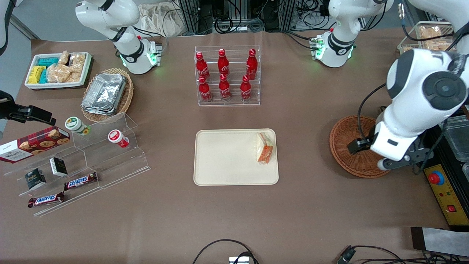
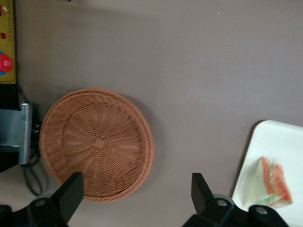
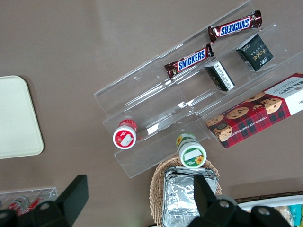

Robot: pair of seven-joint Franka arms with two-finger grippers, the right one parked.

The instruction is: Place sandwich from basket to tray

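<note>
Sandwich delivered; I am clearing off empty-handed.

The tray (image 1: 227, 161) is carrying the sandwich (image 1: 264, 147) at its three-o'clock edge; the basket (image 2: 94, 142) is lying bare under my gripper (image 2: 135, 191), jaws spread wide, gripping nothing. I judge lifting straight up is best, not grazing the wicker.

1. The sandwich (image 1: 264, 148) shows pale bread with orange-red and green filling.
2. The tray (image 1: 227, 157) is plain cream-beige.
3. The basket (image 2: 97, 144) is reddish-brown woven wicker.
4. The bench (image 1: 234, 216) is brown.
5. The pincer (image 2: 137, 196), above the basket, has black fingers.
</note>
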